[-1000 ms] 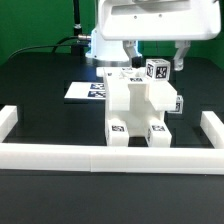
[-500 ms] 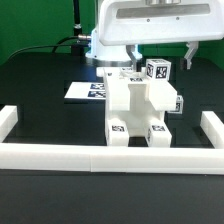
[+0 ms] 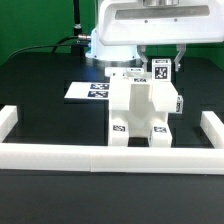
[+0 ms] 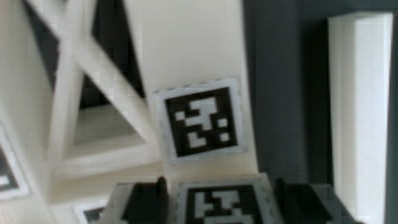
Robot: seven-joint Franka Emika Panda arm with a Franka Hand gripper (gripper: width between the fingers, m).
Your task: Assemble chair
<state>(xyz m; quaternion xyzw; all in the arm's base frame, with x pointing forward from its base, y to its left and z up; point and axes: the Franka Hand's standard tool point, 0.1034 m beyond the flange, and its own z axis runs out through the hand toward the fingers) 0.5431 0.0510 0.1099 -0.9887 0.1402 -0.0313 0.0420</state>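
The partly built white chair [image 3: 140,108] stands in the middle of the black table, with tags on its lower blocks. My gripper [image 3: 160,60] hangs over its top, towards the exterior view's right. It is shut on a small white tagged chair part [image 3: 160,72], held at the chair's upper corner with the tag facing the camera. In the wrist view the held part [image 4: 222,203] sits between the dark fingers [image 4: 157,200]. Beyond it are a tagged face of the chair [image 4: 199,122] and white bars [image 4: 80,70]. I cannot tell whether the part touches the chair.
The marker board [image 3: 86,90] lies flat behind the chair on the exterior view's left. A long low white border rail [image 3: 100,156] runs along the front, with short arms at the left [image 3: 8,120] and the right [image 3: 212,126]. The robot base [image 3: 100,45] stands at the back.
The gripper has turned the held part so its tag faces the camera squarely. The part has shifted slightly right. The chair has turned a little and shifted slightly right.
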